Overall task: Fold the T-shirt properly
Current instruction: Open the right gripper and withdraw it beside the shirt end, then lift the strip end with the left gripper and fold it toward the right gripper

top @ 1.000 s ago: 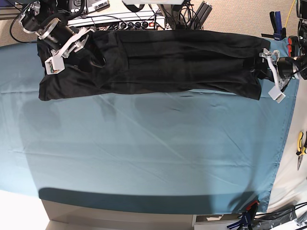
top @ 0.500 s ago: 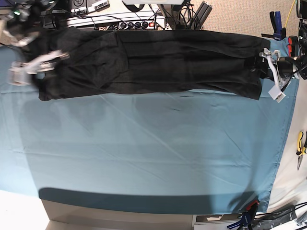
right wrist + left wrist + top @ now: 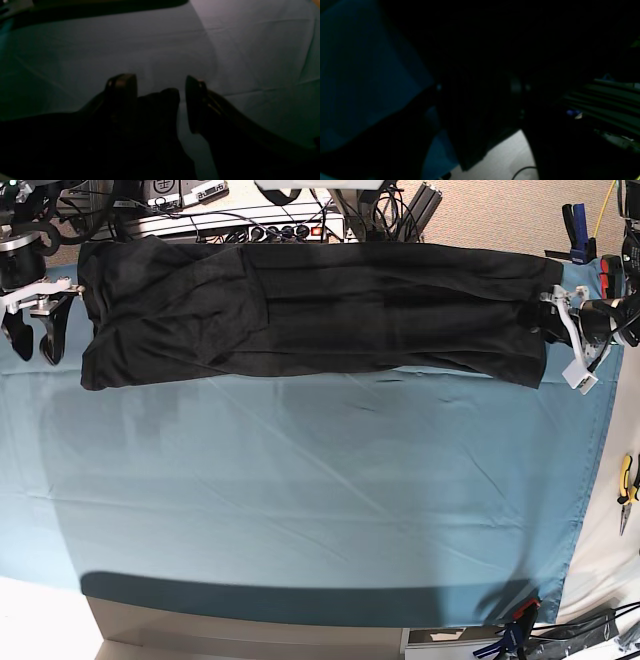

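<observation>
The black T-shirt [image 3: 320,310] lies as a long folded band across the far side of the teal cloth [image 3: 320,490]. My right gripper [image 3: 35,348] hangs just past the shirt's left end, fingers pointing at the cloth. In the right wrist view the right gripper [image 3: 161,87] is open over teal cloth [image 3: 160,47], with the black T-shirt's left end below it. My left gripper [image 3: 568,338] sits at the shirt's right end. The left wrist view is very dark; its jaws show faintly apart, with the dark T-shirt [image 3: 470,130] between them.
Cables and a power strip [image 3: 250,225] crowd the table's back edge. A blue clamp [image 3: 577,230] stands at the back right, pliers [image 3: 627,492] lie right of the cloth, and another clamp [image 3: 515,632] grips the front edge. Floor [image 3: 505,160] shows under the left wrist.
My right gripper has swung off the shirt's left part, leftward and past its end, leaving the shirt lying flat. The left gripper has stayed at the right end.
</observation>
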